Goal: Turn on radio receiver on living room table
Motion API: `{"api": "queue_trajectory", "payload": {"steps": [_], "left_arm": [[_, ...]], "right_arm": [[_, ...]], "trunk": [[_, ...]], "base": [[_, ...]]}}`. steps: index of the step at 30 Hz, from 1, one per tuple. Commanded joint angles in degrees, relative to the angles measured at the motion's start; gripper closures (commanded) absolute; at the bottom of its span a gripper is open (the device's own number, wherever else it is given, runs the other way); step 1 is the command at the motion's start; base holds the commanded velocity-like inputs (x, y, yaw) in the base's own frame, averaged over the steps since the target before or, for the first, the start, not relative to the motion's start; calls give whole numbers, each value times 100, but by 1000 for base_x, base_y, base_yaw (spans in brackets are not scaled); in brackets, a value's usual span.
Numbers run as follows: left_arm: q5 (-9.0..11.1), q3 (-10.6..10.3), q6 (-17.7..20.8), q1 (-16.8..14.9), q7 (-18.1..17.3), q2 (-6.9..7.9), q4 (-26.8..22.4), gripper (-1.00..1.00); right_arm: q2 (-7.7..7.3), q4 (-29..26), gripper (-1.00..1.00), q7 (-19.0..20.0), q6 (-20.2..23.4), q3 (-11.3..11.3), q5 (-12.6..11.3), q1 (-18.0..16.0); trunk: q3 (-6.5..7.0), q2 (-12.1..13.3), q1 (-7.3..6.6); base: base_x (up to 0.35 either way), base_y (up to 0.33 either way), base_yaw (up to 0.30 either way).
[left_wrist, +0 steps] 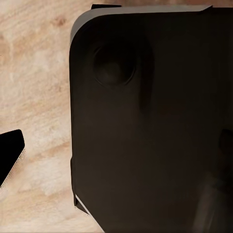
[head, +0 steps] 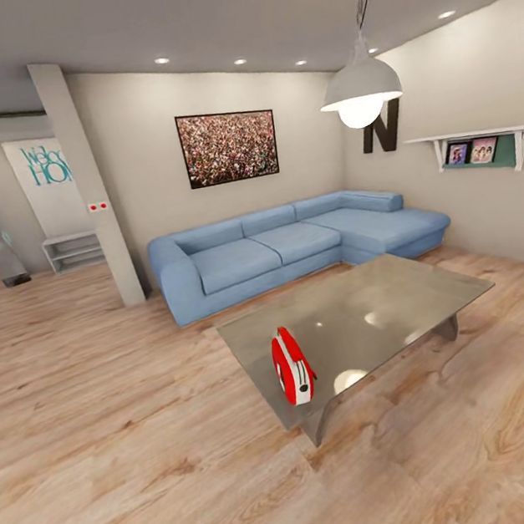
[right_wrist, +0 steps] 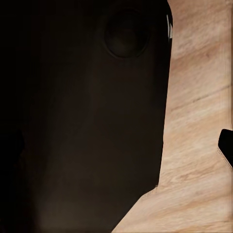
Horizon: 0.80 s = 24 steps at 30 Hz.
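Room: light wood plank floor (head: 115,454), beige walls, blue sectional sofa (head: 293,244) at 12 o'clock.
Tabletop (head: 371,312): glossy grey, rectangular, reflective.
Radio receiver (head: 292,366): rounded red shell, white stripe, upright near the tabletop's front corner, long axis running 11 to 5 o'clock.
Hands: state cannot be told.

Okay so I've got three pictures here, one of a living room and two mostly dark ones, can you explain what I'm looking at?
This is a simulated wheeled robot with two arms. The big picture comes from its head camera: a blue sofa, a hanging lamp, and a shiny grey table with a small red radio standing near its front corner. The two dark pictures come from cameras on its wrists, pointing down at the wood floor past a dark, flat-sided shape that looks like part of the robot. Nothing is seen being held.
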Motion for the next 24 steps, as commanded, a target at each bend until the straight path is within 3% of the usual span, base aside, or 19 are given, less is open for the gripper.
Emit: {"api": "queue_trajectory", "payload": {"steps": [1, 24], "left_arm": [[1, 0, 0, 0, 0, 0, -1, -100], [5, 0, 0, 0, 0, 0, -3, -100]], "right_arm": [[0, 0, -100, 0, 0, 0, 0, 0], [0, 0, -100, 0, 0, 0, 0, 0]], "trunk": [[0, 0, 0], [0, 0, 0]], "base": [[325, 0, 0], [325, 0, 0]]}}
